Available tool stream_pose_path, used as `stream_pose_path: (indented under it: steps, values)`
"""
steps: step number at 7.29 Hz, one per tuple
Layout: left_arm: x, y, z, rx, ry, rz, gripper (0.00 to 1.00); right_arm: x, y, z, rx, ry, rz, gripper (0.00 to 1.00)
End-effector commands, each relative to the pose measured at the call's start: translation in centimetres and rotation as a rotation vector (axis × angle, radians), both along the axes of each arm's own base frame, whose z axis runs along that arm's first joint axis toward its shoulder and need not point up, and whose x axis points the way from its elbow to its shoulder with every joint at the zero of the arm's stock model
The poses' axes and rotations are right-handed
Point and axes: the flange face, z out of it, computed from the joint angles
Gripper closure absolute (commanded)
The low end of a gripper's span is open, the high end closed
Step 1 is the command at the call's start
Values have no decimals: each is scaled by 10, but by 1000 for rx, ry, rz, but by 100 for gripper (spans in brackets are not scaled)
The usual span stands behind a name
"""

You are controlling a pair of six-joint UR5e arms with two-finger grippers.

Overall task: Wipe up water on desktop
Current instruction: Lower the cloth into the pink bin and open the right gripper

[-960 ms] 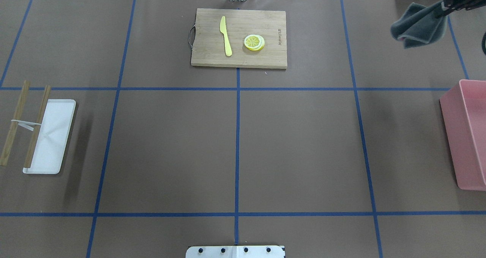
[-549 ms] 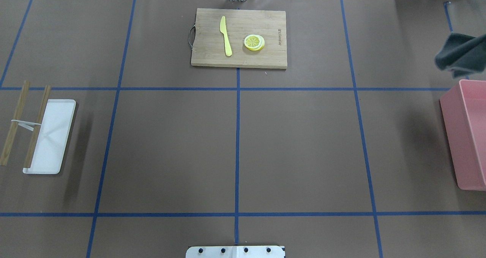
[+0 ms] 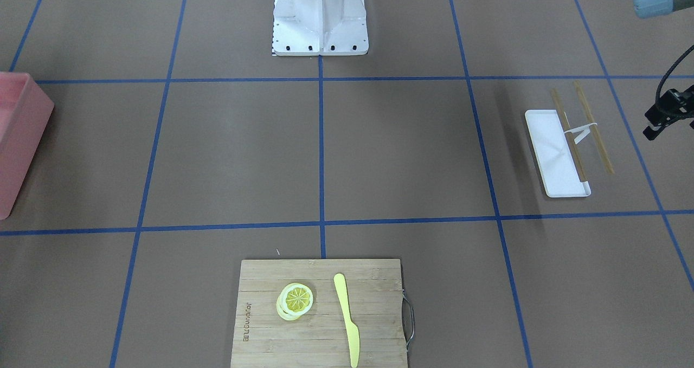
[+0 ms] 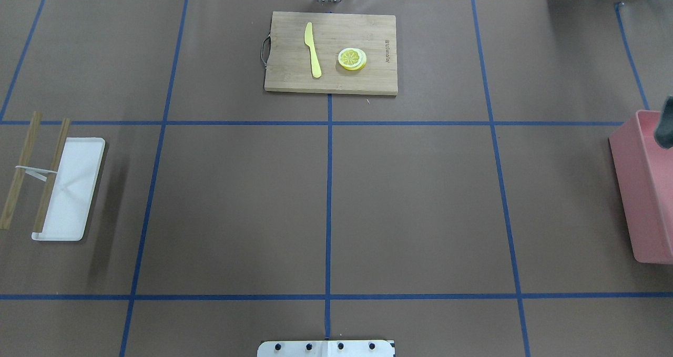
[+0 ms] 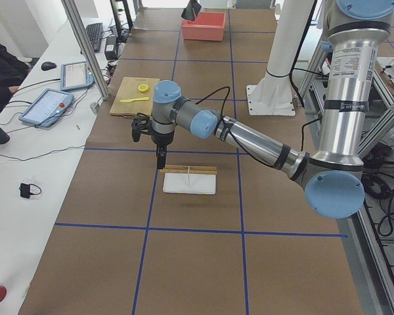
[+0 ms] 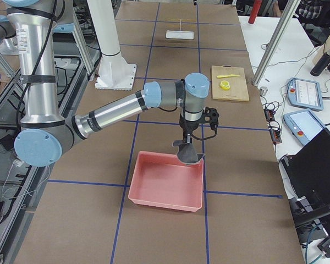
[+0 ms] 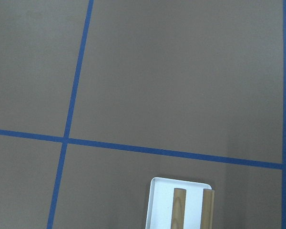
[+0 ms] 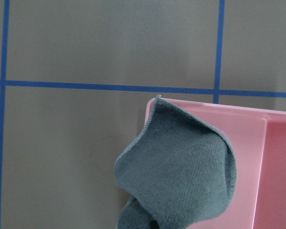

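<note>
**Counter (image 4: 410,204) and its edges.** The brown surface, ruled into rectangles by blue tape lines (image 4: 328,199), carries its objects near the margins, with broad brown surface between them.

- **Far edge:** a bamboo cutting board (image 4: 294,78) bears a yellow knife (image 4: 312,49) and lemon slices (image 4: 352,59).
- **Robot's left:** a white tray (image 4: 79,189) lies with two wooden sticks (image 4: 21,170). Both sticks are held up above the tray by a white support.
- **Robot's right:** a pink bin (image 4: 639,189) runs off the overhead view's edge.
- **Near edge:** a white post's base (image 3: 320,15) plate stands on the centre tape line.

**Arms.** The right gripper (image 6: 185,144) points down above the bin's corner nearest the board. A grey cloth (image 8: 181,167) hangs below it, partly over the bin's corner and partly over the counter. Its jaws are nearly shut, closed on the cloth. The left gripper (image 5: 161,164) points down over the counter, just beside the sticks on the board side. Its jaw spacing cannot be told.
</note>
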Motion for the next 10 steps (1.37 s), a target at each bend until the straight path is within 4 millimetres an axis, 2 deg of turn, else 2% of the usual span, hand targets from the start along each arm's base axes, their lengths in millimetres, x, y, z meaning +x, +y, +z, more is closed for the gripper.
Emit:
stream_pose_path:
  steps: [1, 2, 3, 4, 5, 6, 7, 8, 9, 10]
  values:
    - [0, 0, 1, -3, 0, -1, 2, 1, 3, 15, -31, 21, 1, 49]
    - [0, 0, 1, -3, 0, -1, 2, 2, 11, 24, -42, 24, 2, 0]
    - [0, 0, 1, -4, 5, 2, 2, 3, 19, 46, -88, 27, 1, 0]
    - [0, 0, 2, -6, 3, 1, 2, 3, 19, 57, -115, 30, 4, 0]
    - [0, 0, 1, -4, 5, 3, 2, 3, 13, 54, -109, 32, 7, 0]
    - [-1, 0, 1, -2, 3, 3, 2, 2, -2, 33, -60, 27, 4, 0]
    - [-8, -1, 2, -2, 1, -6, 2, 5, -10, 23, -30, 52, 8, 0]
    - [-19, -2, 5, -17, -11, -14, 2, 8, -16, 19, 5, 89, 11, 0]
    - [-44, -1, 13, -18, -51, 32, 2, 12, -22, 35, 45, 140, 19, 0]
    - [-72, 1, 24, -31, -87, 80, 2, 26, -27, 65, 22, 140, 48, 0]
